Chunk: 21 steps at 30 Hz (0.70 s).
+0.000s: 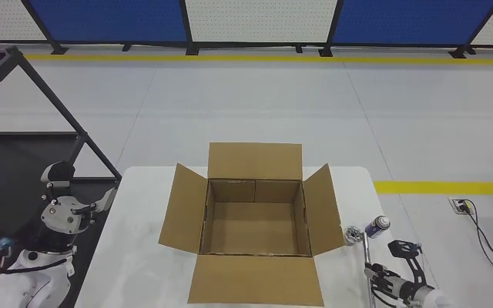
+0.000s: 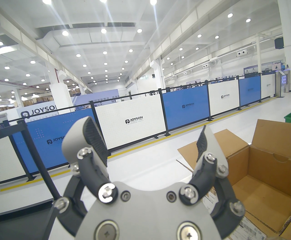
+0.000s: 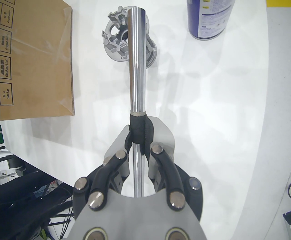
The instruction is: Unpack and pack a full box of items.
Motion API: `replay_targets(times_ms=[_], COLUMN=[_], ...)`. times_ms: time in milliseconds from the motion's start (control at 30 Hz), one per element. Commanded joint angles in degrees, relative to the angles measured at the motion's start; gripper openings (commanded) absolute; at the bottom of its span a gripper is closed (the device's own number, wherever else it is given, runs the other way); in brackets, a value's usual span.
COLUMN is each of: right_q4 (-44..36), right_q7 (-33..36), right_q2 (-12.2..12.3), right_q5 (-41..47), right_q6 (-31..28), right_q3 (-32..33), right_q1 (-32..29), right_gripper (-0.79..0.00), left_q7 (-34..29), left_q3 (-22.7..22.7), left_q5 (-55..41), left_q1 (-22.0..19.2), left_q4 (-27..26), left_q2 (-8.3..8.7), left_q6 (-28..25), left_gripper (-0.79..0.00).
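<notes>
Right gripper [image 3: 138, 136] clamps a steel rod [image 3: 137, 68] over the table [image 3: 204, 102], near a metal casting [image 3: 116, 45] and spray can [image 3: 208, 20]; left gripper [image 2: 147, 127] gapes wide beside the open cardboard box [image 1: 254, 231]

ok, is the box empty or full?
Empty. The box has its four flaps spread, and its floor is bare cardboard in the top view.

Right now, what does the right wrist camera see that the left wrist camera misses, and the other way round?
Right wrist view: the right gripper shut on a shiny metal rod, over a white table with a cast metal part and a blue spray can. Left wrist view: the left gripper open and empty, fence panels behind. Both: the open cardboard box, an outer flap in the right view, its inside in the left.
</notes>
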Motion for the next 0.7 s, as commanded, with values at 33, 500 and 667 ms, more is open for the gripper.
replay_targets(times_ms=[33, 500, 667], right_q4=[0.2, 2.3, 3.3], right_q7=[-0.4, 0.3, 1.0], right_q2=[0.2, 1.2, 1.5], right_q5=[0.5, -0.9, -2.1], right_q6=[0.0, 2.0, 3.1], right_q3=[0.2, -1.0, -2.2], right_q1=[-0.6, -1.0, 0.3], right_gripper=[-0.785, -0.785, -0.785], left_q7=[0.0, 0.0, 0.0], left_q3=[0.0, 0.0, 0.0], left_q5=[0.0, 0.0, 0.0], left_q1=[0.0, 0.0, 0.0], left_q4=[0.0, 0.0, 0.0], left_q2=[0.00, 0.00, 0.00], left_q6=[0.0, 0.0, 0.0], left_gripper=[0.000, 0.000, 0.000])
